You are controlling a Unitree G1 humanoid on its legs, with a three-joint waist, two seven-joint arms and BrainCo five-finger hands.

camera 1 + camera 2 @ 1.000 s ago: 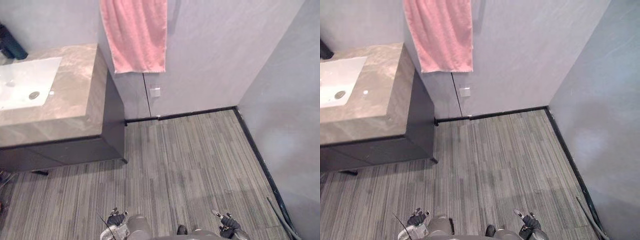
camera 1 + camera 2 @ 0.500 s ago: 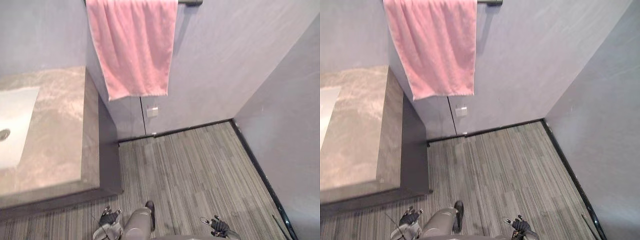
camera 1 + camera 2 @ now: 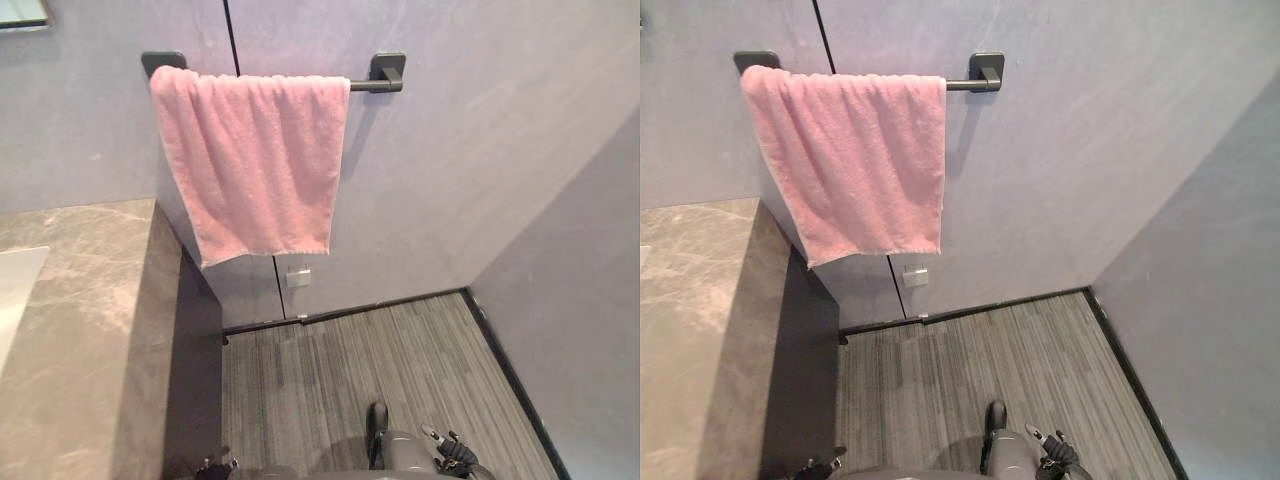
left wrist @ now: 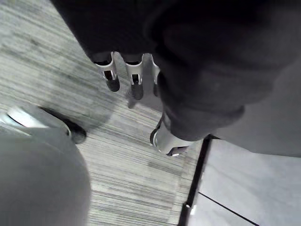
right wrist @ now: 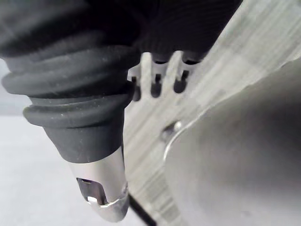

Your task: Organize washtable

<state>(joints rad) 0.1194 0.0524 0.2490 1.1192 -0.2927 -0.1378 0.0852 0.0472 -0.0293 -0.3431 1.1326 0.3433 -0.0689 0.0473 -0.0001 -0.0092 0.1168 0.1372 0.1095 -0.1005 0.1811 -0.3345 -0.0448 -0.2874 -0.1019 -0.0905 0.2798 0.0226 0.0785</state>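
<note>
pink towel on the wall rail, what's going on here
Nothing is being handled right now. The pink towel hangs draped over the dark rail on the wall, beside the stone washtable. The robot's left hand and right hand hang low over the floor, fingers relaxed, holding nothing.
</note>
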